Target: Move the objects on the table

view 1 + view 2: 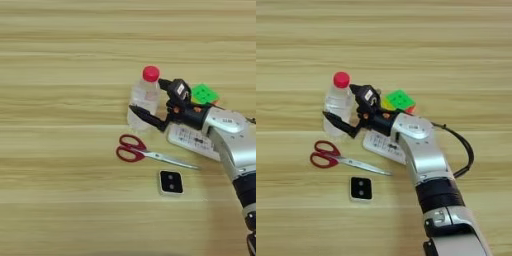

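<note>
A clear plastic bottle (141, 101) with a red cap (151, 73) stands near the table's middle. My right gripper (146, 94) is open and straddles it: one black finger lies by the cap and the other crosses the bottle's lower front. Whether either finger touches the bottle I cannot tell. Behind the wrist sits the green-yellow-red puzzle cube (205, 93). The white remote control (192, 140) lies partly under the forearm. Red-handled scissors (134, 149) lie in front of the bottle, blades pointing right. Nearer still is the small white square device (171, 182) with its black face.
The light wooden table (60, 100) stretches bare to the left and far side. My silver forearm (421, 145) comes in from the bottom right, with a black cable (468, 150) looping beside it.
</note>
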### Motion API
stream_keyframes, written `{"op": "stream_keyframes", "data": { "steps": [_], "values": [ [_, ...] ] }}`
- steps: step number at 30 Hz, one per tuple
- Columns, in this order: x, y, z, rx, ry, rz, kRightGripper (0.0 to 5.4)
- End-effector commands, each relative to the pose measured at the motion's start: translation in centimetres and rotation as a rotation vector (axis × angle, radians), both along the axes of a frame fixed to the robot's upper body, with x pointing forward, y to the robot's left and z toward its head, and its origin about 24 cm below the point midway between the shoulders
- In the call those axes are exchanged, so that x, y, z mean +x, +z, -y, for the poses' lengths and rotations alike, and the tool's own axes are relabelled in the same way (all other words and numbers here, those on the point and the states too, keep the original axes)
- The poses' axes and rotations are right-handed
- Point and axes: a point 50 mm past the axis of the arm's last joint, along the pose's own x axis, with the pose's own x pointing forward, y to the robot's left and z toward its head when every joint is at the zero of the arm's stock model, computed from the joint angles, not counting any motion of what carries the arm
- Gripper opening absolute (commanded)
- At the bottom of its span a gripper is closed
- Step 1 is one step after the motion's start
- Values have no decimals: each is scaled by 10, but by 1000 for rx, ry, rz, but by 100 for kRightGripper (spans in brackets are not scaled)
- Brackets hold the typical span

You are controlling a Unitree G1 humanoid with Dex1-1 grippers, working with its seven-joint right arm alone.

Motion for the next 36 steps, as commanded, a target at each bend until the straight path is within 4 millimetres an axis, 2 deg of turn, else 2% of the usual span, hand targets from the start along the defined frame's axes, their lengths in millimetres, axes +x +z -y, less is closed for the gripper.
{"op": "stream_keyframes", "data": {
  "steps": [1, 8, 14, 28, 36],
  "values": [
    [12, 28, -1, -21, -6, 109, 444],
    [12, 27, 0, -26, -5, 107, 367],
    [11, 36, -4, 11, 16, 139, 336],
    [-18, 77, -30, 106, 178, 271, 323],
    [-40, 83, -41, 123, 311, 238, 323]
  ]
}}
